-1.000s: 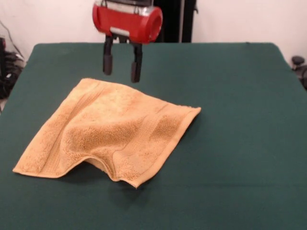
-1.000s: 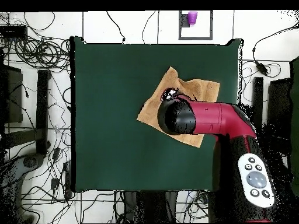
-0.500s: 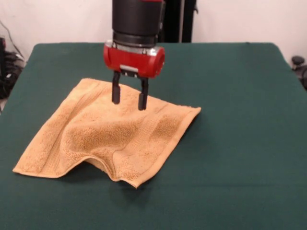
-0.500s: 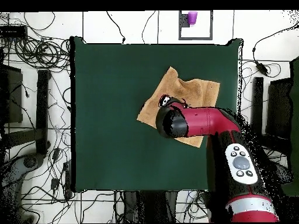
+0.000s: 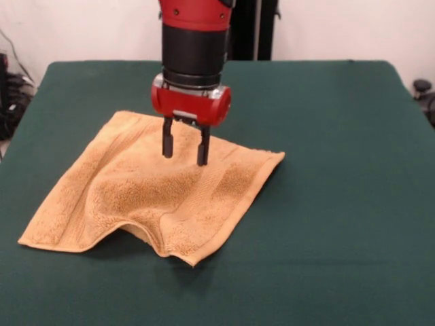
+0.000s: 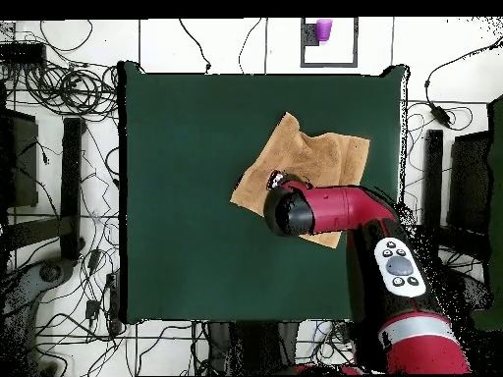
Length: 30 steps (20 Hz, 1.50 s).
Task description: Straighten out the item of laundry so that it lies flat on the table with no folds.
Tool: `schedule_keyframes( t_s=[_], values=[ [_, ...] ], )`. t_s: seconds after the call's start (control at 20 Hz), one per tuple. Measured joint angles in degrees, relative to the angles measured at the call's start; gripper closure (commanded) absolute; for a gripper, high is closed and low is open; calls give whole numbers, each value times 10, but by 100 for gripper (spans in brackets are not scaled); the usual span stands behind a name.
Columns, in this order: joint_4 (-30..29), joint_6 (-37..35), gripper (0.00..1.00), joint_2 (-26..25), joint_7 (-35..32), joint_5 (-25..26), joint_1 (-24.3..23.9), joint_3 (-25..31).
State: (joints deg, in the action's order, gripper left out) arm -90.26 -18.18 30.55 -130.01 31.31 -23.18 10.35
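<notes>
Presently the end effector (image 5: 185, 149) is hanging over the far portion of the towel (image 5: 153, 187), its two fingers (image 5: 167, 142) parted fully and gripping nothing. Directly beneath and toward the camera, the towel is lying rumpled on the green desk (image 5: 326, 204), with a raised ridge and a lifted near edge. The step in hand appears to be the approach for a grasp; the next move is calling for a descent onto the fabric, a pinch, and a pull outward to flatten the fold. Whether the fingertips are touching the cloth is hard to tell. Overhead, the arm (image 6: 334, 211) is covering the end effector and part of the towel.
</notes>
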Motion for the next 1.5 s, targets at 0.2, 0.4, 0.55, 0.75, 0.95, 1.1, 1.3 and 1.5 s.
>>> schedule_keyframes(
  t_s=[0.2,0.4,0.55,0.75,0.95,1.1,1.3,1.5],
  values=[
    [0,1,0,-21,0,11,-8,0],
    [3,9,0,-39,0,19,-9,0],
    [5,19,0,-53,0,27,-9,0],
    [1,17,0,-48,0,26,-9,0],
    [-29,-12,0,-20,0,16,-12,1],
    [-73,-56,0,22,0,4,-20,2],
    [-128,-108,0,74,0,-13,-39,6],
    [-178,-156,0,122,0,-21,-61,8]
  ],
)
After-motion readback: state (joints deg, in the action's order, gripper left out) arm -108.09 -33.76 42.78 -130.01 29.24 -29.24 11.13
